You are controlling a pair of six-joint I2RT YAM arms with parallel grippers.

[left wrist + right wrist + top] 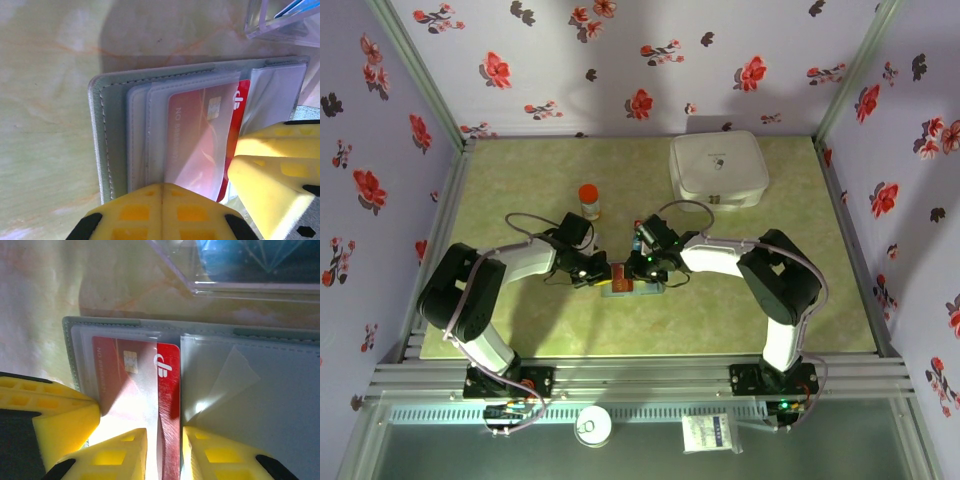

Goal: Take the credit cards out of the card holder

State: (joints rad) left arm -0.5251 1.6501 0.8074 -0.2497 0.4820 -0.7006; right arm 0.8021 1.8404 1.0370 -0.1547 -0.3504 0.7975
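The card holder is laid open on the surface under the fully closed left end effector, by which nothing is gripped. The bared edge of the red credit card is between the fingers of the narrowly parted right end effector. Bare surface is left beyond the holder's stitched edge; a clear box is set close ahead. The card's remainder is veiled by a frosted sleeve
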